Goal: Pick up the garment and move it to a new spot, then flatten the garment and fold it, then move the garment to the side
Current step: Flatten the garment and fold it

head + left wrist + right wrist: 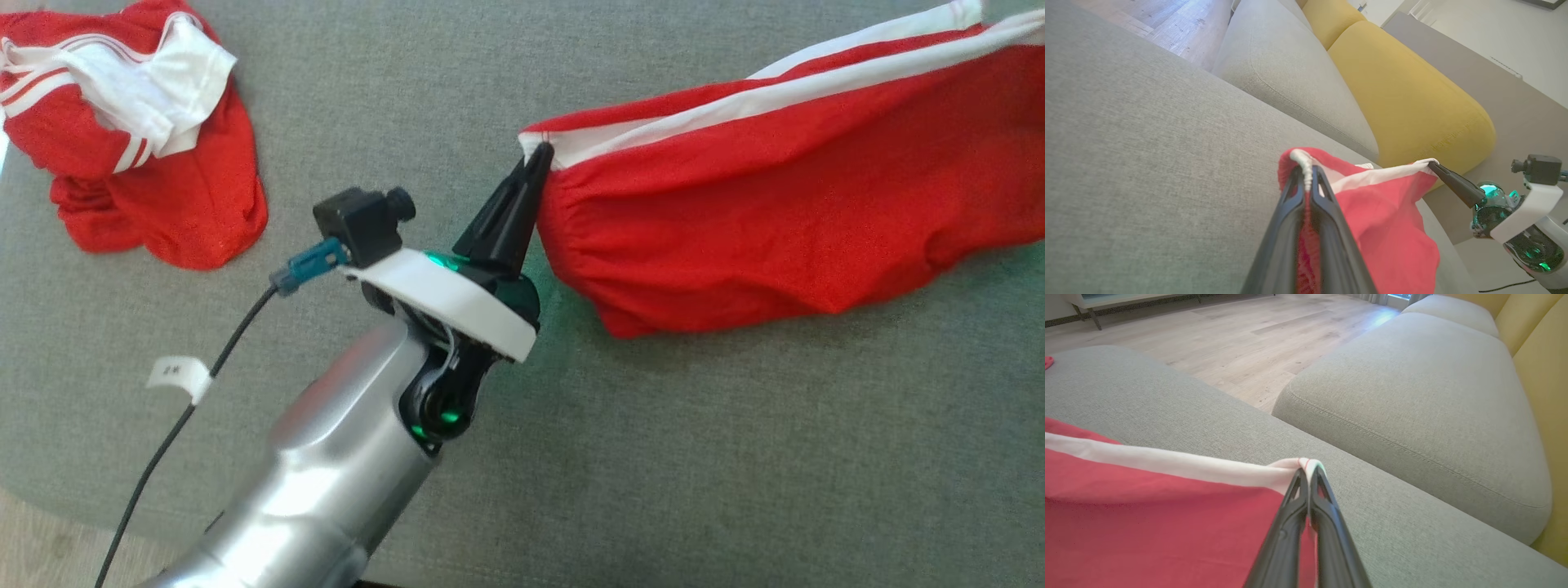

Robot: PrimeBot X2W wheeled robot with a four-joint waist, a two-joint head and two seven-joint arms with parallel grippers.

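The garment [775, 188] is stretched over the grey sofa [653, 457], one white-edged corner pinched tight in the left tool [537, 157] and the other clamped in the right tool [1309, 471]. A crumpled red heap [163, 188] lies well apart.

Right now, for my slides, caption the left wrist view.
Left claw and right claw stretch a red, white-trimmed fabric garment over grey sofa.
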